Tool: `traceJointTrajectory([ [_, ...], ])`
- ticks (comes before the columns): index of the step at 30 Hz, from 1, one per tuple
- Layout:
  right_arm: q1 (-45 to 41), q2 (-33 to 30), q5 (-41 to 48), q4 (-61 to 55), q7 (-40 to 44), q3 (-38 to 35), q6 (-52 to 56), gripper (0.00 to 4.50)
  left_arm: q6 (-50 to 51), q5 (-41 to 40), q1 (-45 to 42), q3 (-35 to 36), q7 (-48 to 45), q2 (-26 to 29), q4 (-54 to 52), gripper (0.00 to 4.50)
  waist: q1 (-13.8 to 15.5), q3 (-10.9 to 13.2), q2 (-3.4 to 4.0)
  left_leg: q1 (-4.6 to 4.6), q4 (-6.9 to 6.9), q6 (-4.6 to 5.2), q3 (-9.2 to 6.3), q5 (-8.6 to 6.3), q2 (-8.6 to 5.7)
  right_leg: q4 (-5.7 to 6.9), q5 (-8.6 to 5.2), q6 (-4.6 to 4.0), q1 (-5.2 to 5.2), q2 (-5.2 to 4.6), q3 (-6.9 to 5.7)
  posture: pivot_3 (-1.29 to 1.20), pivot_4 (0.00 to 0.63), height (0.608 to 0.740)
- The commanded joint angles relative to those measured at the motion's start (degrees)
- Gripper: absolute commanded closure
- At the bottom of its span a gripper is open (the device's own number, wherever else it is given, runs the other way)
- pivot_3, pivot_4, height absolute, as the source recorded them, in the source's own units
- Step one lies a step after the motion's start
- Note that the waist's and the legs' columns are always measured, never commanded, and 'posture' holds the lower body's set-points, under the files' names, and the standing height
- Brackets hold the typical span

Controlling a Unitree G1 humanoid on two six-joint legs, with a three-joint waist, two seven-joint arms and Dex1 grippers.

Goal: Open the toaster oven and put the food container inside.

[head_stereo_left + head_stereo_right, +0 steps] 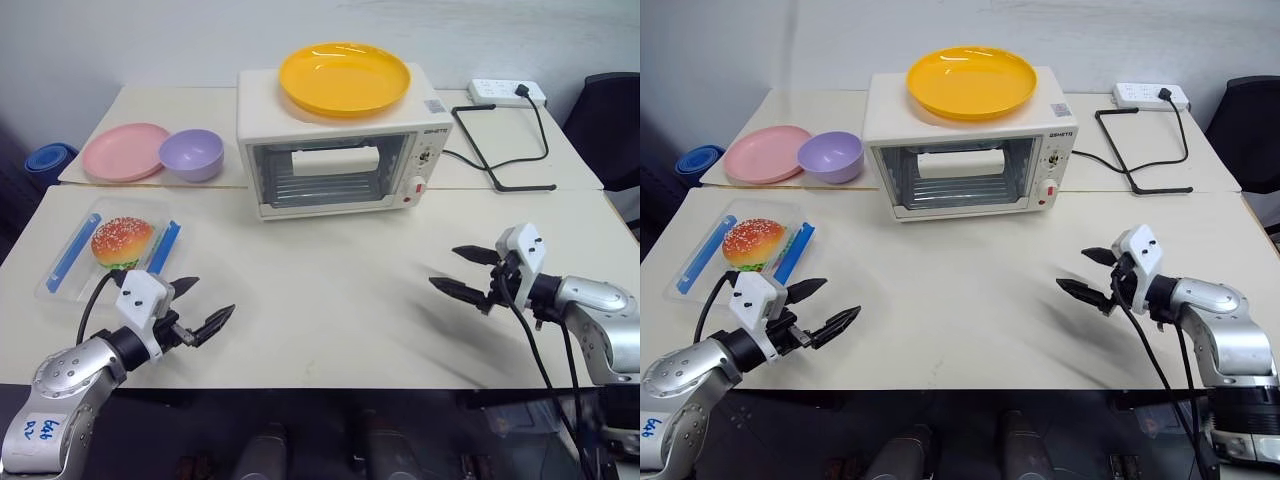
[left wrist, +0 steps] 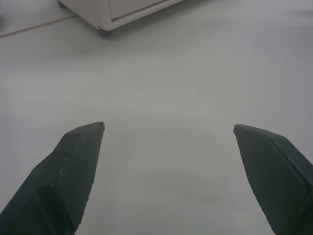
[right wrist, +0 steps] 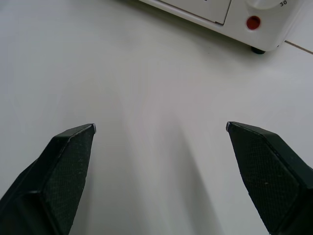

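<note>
A white table [image 1: 330, 300] is seen in front of a pale wall, with the toaster oven [image 1: 335, 150] set near its far edge, door shut, and a yellow plate [image 1: 344, 77] resting on top. The food container [image 1: 105, 250] lies by the table's left edge, just past the left gripper [image 1: 200, 305], and both that one and the right gripper [image 1: 465, 272] are held wide open with nothing in them. No step looks begun, so the oven door probably has to be pulled down by its handle [image 1: 335, 160] first.

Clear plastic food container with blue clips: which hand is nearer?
Left. The left hand hovers just in front of the container; the right hand is far across the table.
</note>
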Motion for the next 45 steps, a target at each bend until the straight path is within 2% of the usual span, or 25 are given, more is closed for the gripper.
traceJointTrajectory([
  [1,-0.75,-0.14,-0.36,-0.48,-0.85,-0.75,-1.42,0.03,-0.43,0.58,0.65,-0.42,0.35,0.23,-1.78,0.0,0.01,0.0,0.0,0.0,0.0,0.0,0.0,0.0,0.0,0.0,0.0,0.0,0.0,0.0,0.0,0.0,0.15,0.74],
  [9,-1.09,0.33,-0.01,-0.55,-1.08,-0.35,-0.67,0.03,2.46,-1.6,1.02,-0.66,1.47,-1.11,-3.72,0.0,0.03,0.0,0.0,-0.01,-0.01,0.0,-0.01,0.0,0.0,-0.03,0.0,0.0,0.0,-0.01,0.0,0.0,0.15,0.74],
  [13,-3.03,2.58,1.78,-1.31,-2.62,-0.4,1.44,0.03,4.68,-3.33,-1.05,-0.5,2.02,-0.95,-4.27,0.0,-0.04,0.0,0.0,0.0,0.01,0.0,0.0,0.0,0.01,-0.02,0.01,-0.01,0.0,0.0,0.0,0.0,0.15,0.74],
  [19,-11.05,6.82,5.28,-0.74,-3.89,0.57,6.94,0.03,9.84,-13.03,-7.49,1.68,3.48,-2.71,-7.02,0.0,-0.14,0.0,0.0,-0.01,0.03,0.0,0.0,0.0,0.02,0.01,0.07,0.02,-0.01,0.02,0.0,0.0,0.15,0.74],
  [23,-18.74,10.02,5.53,2.97,-3.54,2.46,8.02,0.03,13.94,-21.85,-13.82,4.84,4.04,-0.79,-7.12,0.0,-0.15,0.0,0.01,0.0,0.02,-0.01,-0.02,0.0,0.02,0.04,0.08,0.02,-0.03,0.02,-0.02,0.0,0.15,0.74],
  [28,-27.54,13.58,5.54,10.39,-2.41,3.83,7.84,0.03,17.09,-29.22,-20.08,6.54,5.86,2.75,-8.24,0.0,-0.17,0.0,0.01,0.0,0.02,-0.03,-0.04,-0.01,-0.03,0.14,0.1,0.04,-0.04,0.0,-0.03,0.0,0.15,0.74],
  [34,-33.19,15.35,4.21,16.41,-0.91,4.98,5.8,0.03,17.02,-30.79,-20.55,6.77,7.4,5.65,-9.63,0.0,-0.13,0.01,0.01,-0.11,-0.03,-0.1,-0.05,-0.14,-0.03,0.09,0.11,0.06,-0.18,0.01,-0.03,0.0,0.15,0.74],
  [37,-34.96,16.54,4.99,17.04,-0.49,4.85,6.43,0.03,16.42,-30.91,-20.24,7.06,8.48,5.81,-9.65,0.0,-0.17,0.01,0.01,-0.65,0.07,-0.13,0.0,-0.13,-0.04,0.24,0.12,0.08,-0.76,0.0,0.03,0.0,0.15,0.74],
  [41,-35.68,17.41,4.99,16.21,0.43,5.41,6.84,0.03,15.62,-30.53,-20.35,6.89,9.61,5.83,-9.89,0.0,-0.15,0.01,0.01,-0.74,0.04,-0.17,0.05,-0.1,-0.03,0.37,0.11,0.06,-0.96,0.03,0.04,0.0,0.15,0.74],
  [45,-33.81,17.22,6.72,10.53,3.71,7.0,8.87,0.03,14.79,-29.55,-21.44,6.43,11.24,5.84,-9.22,0.0,-0.2,0.01,0.01,-0.73,0.07,-0.17,0.06,-0.1,-0.04,0.44,0.11,0.06,-0.96,0.02,0.03,0.0,0.15,0.74],
])
